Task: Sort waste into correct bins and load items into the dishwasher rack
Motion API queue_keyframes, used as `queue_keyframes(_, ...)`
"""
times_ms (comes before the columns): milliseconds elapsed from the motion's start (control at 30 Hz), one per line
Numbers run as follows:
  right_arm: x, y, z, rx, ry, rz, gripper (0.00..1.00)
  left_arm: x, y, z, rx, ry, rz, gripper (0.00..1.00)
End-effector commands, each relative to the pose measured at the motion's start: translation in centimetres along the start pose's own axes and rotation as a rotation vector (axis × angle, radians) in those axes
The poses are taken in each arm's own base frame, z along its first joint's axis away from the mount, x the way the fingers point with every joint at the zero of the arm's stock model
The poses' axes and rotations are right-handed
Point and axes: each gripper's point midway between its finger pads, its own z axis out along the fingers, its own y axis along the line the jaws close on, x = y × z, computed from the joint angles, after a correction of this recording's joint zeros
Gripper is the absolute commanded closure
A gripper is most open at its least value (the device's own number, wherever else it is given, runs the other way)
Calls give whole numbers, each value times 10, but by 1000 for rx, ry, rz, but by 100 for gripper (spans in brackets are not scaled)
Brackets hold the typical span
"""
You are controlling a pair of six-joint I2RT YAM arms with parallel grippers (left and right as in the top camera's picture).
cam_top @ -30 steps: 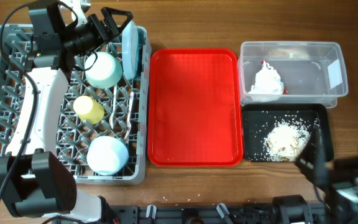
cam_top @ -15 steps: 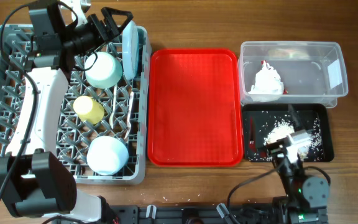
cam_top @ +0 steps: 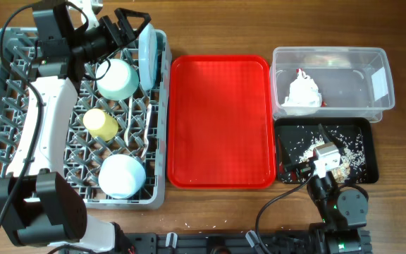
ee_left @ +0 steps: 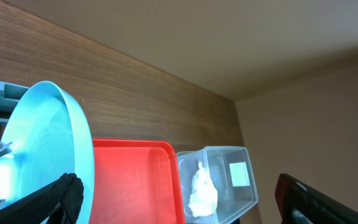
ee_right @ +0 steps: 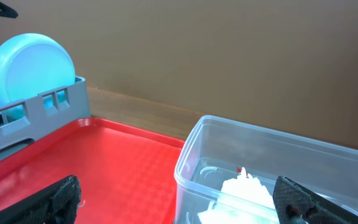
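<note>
Light blue plate [cam_top: 149, 53] stands on edge at the dishwasher rack's [cam_top: 163, 134] right rear, just beside the left gripper [cam_top: 134, 27], spread wide and empty; right gripper [ee_right: 182, 208], likewise spread and empty, sits well apart over the black tray [cam_top: 368, 166].

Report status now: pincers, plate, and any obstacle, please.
Left pincer open by plate, upright in rack. Right pincer open over black tray, scraps inside. Nothing blocking seen.

Napkin [cam_top: 303, 92] in clear tub [cam_top: 373, 59], rice scraps [cam_top: 301, 149] in black tray [cam_top: 371, 168]
</note>
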Motion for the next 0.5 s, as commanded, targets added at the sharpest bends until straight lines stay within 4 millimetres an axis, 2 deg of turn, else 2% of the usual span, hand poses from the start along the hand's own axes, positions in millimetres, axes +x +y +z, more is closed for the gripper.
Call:
queue_keyframes(0,-3,1,-1,-5,-14,-15,0,-3,-1,-4,1,-10,1,0)
queue_keyframes(400,-3,1,-1,-5,-14,-15,0,-2,-1,-4,2,-10,2,0)
queue_keyframes(467,-3,1,-1,-5,-14,-15,0,4,4,-6,-28,7,-30,0)
